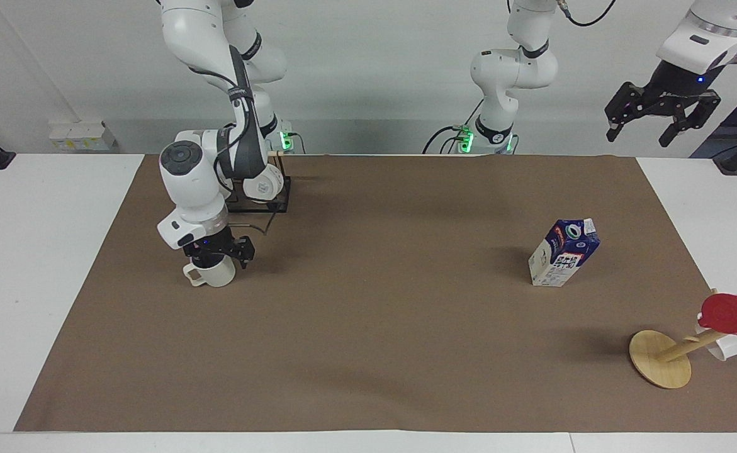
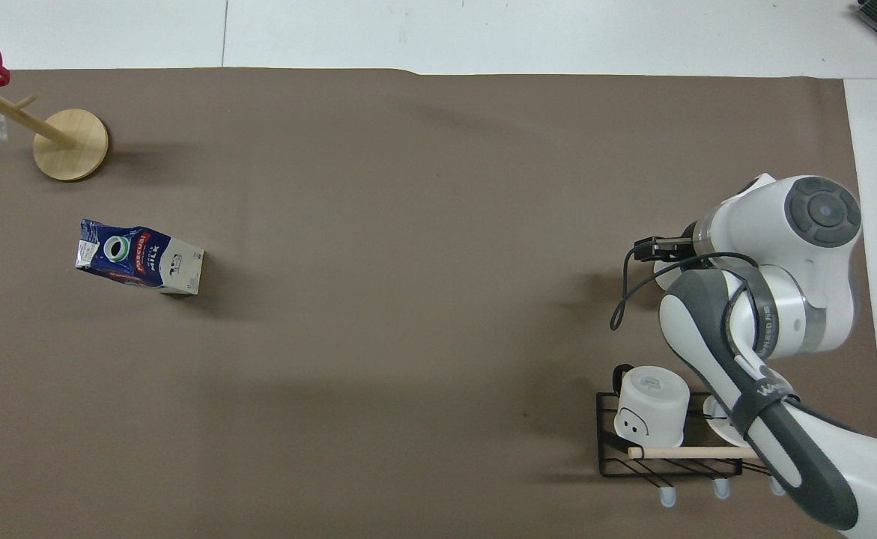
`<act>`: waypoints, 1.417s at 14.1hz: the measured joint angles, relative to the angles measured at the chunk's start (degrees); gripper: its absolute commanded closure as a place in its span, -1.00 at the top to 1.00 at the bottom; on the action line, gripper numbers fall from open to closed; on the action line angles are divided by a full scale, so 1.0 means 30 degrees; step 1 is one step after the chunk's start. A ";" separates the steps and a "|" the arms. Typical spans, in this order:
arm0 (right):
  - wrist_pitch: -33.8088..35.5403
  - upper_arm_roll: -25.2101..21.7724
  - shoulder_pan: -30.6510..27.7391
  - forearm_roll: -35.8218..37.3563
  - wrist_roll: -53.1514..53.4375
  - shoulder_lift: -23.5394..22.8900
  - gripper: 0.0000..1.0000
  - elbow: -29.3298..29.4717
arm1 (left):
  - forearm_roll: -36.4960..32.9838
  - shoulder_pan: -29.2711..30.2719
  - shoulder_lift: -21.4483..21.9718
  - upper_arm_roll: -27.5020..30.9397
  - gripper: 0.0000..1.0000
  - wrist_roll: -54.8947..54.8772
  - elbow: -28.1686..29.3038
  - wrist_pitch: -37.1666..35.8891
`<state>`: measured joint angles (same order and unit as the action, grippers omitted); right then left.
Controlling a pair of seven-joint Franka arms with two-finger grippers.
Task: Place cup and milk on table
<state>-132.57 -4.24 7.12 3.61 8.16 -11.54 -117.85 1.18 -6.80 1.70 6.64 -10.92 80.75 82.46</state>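
Note:
The cream-beige cup [image 1: 216, 275] stands upright on the brown sheet of the table [image 1: 374, 327], toward the right arm's end, its handle pointing to that end. My right gripper [image 1: 218, 256] is open and down at the cup's mouth, its fingers at the rim. In the overhead view the right arm covers all but a sliver of the cup [image 2: 663, 272]. The milk [image 1: 563, 253], a blue and white carton, stands on the sheet toward the left arm's end [image 2: 142, 258]. My left gripper [image 1: 661, 123] hangs open, high over that end, holding nothing.
A black wire rack [image 1: 280, 200] with two white mugs sits nearer to the robots than the cup [image 2: 670, 449]. A wooden mug stand [image 1: 658, 360] with a red cup [image 1: 733, 313] stands at the left arm's end, farther from the robots than the milk.

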 measured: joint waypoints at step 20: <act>0.3116 0.0025 0.0032 -0.0014 0.0710 0.1558 -1.00 0.1825 | 0.0000 0.0007 0.0027 0.0073 1.00 -0.0001 0.0205 0.0138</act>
<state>-123.22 -4.17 7.21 3.57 10.29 -6.86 -112.38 1.18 -6.78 1.78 6.85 -10.93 81.37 82.88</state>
